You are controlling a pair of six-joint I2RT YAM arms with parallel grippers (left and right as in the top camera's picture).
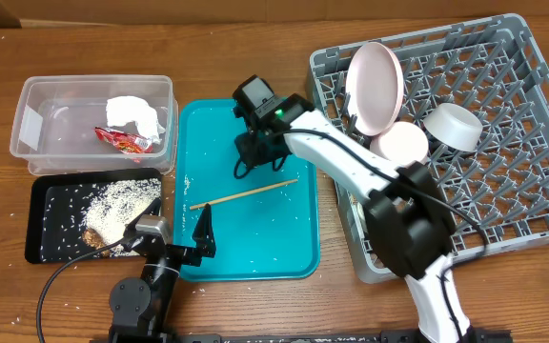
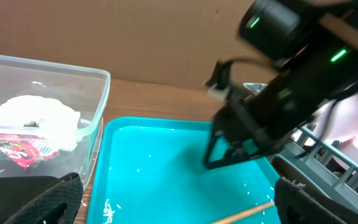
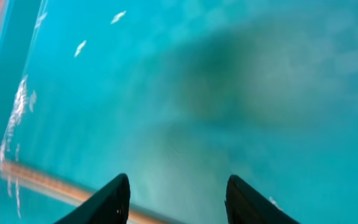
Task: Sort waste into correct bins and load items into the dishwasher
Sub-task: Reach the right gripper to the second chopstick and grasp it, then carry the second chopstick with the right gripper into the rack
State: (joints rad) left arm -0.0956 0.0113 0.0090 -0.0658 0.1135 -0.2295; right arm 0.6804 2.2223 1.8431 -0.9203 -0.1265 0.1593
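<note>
The step in hand looked like picking up the chopstick (image 1: 246,194), the one task item left lying on the teal tray (image 1: 255,267). It lay slantwise across the middle of the tray. The right gripper (image 1: 248,164) hung over the tray just beyond the stick's far side. In the right wrist view its jaws stood apart with nothing between them, and the chopstick (image 3: 36,177) ran past the left fingertip at the lower edge. It was beside the jaws, not between them.

The left gripper (image 1: 201,233) sat at the tray's near edge, spread wide and empty.

The next move likely called for shifting the right gripper over the stick, lowering until the tips nearly met the tray floor, and closing across the thin shaft. A flat stick on a smooth floor would be easy to push aside.

The dish rack (image 1: 522,171) stood to the right, touching or just beside the tray, and its raised wall would have to be cleared. Its front part was bare, while bowls filled the rear left. A second chopstick could not be made out there.

The clear tub (image 1: 27,124) and black tray (image 1: 46,229) sat on the tabletop (image 1: 255,57) to the left, out of that path.
</note>
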